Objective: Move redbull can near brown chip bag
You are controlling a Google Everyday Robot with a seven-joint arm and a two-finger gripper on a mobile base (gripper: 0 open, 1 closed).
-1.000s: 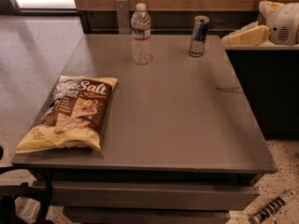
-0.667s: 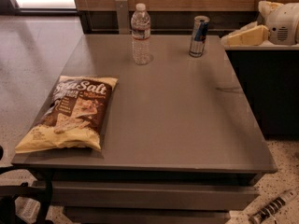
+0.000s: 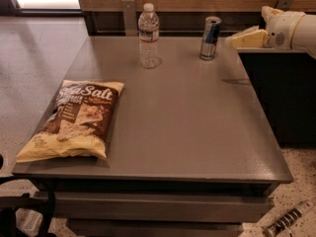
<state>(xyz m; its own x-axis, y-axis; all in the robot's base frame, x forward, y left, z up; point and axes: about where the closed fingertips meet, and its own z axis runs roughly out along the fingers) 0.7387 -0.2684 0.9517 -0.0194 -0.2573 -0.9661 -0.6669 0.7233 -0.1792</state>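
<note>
Creeping closer, gripper (image 3: 237,39) hovers beside redbull can (image 3: 211,37).

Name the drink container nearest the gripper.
The silver-blue redbull can, beside the gripper at upper right; the clear water bottle stands farther away.

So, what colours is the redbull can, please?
The redbull can is silver and blue, camera view; the gripper is beside it.

White robot arm (image 3: 296,31) runs off the right edge; only its pale yellow gripper (image 3: 242,38) end shows, by the far right corner of the grey surface (image 3: 197,132). Small print under "Sea Salt" on the crinkly brown chip bag (image 3: 74,120) is too blurry to read. Ribbed metal thing (image 3: 289,221) bottom right is cropped.
</note>
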